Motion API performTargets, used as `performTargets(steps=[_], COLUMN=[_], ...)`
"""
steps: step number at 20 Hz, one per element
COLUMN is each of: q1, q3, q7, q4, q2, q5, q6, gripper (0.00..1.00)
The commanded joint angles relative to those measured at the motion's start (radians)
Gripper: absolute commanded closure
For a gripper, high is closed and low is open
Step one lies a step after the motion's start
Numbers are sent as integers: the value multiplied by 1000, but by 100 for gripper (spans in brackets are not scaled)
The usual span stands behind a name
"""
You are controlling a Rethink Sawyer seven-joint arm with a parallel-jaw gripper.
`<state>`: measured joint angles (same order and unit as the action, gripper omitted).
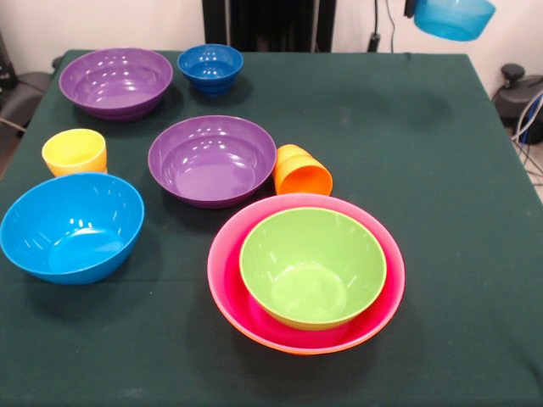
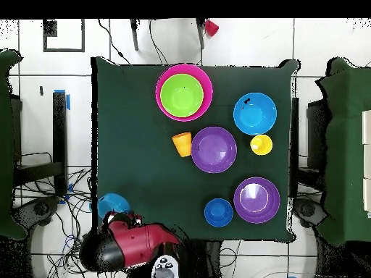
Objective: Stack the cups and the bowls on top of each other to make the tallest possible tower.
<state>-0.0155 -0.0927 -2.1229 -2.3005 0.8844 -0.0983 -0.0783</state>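
A teal bowl (image 1: 454, 17) hangs in the air over the table's far right corner, and my gripper (image 1: 413, 8) holds it at its rim, mostly hidden. In the overhead view it (image 2: 112, 205) is beside the red arm (image 2: 138, 242), over the table. The tower (image 1: 305, 271) stands near the front: a green bowl (image 1: 312, 264) inside a pink bowl (image 1: 227, 271), with an orange bowl's (image 1: 288, 343) rim beneath. Two purple bowls (image 1: 115, 80) (image 1: 212, 159), a dark blue bowl (image 1: 210, 68), a light blue bowl (image 1: 72, 225), an upright yellow cup (image 1: 75, 153) and a tipped orange cup (image 1: 301, 172) lie loose.
The dark green tablecloth (image 1: 441, 212) covers the table. Its strip along the right edge holds nothing. Cables and black equipment (image 1: 519, 93) lie on the floor off the right edge. In the overhead view other green-covered tables (image 2: 348, 145) flank this one.
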Motion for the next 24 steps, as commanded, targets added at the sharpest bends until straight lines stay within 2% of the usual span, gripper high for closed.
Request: performTargets(steps=[1, 4, 9, 15, 20, 24], q1=[31, 22, 18, 57, 66, 90], q3=[-111, -63, 9, 2, 1, -10], q7=[-51, -33, -7, 0, 10, 17], q4=[84, 103, 143, 177, 232, 297], q2=[17, -14, -105, -163, -153, -220], q5=[31, -10, -92, -140, -148, -164], q6=[-152, -135, -41, -7, -77, -67], gripper=[100, 100, 100, 100, 100, 100])
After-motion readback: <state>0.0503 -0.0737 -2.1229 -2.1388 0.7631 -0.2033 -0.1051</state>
